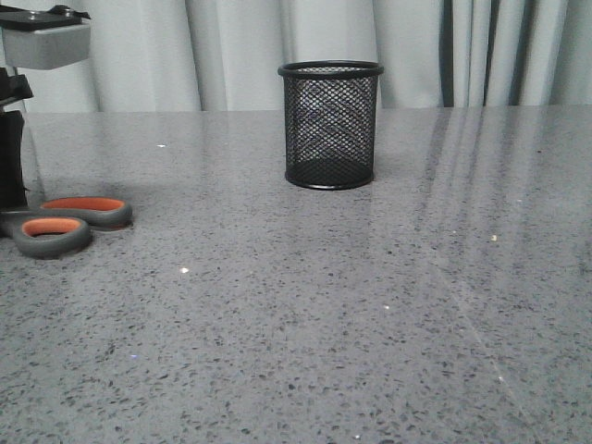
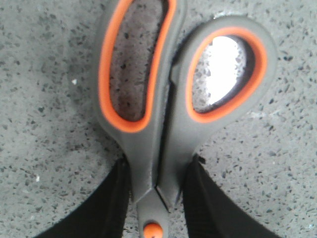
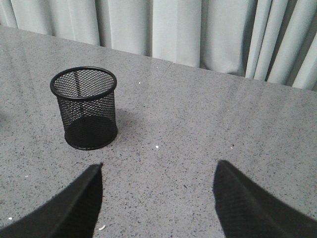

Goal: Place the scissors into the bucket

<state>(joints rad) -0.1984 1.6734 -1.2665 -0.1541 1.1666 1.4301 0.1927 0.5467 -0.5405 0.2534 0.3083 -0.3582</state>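
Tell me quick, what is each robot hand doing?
Left end effector: fingers on both sides of the scissors near the pivot; it is gripping them.
Right end effector: open, holding nothing.

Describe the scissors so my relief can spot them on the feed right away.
Start at the grey speckled table, then look to its far left edge in the front view. The scissors lie flat there, well left of the black mesh bucket; orange-lined grey finger loops mark them.
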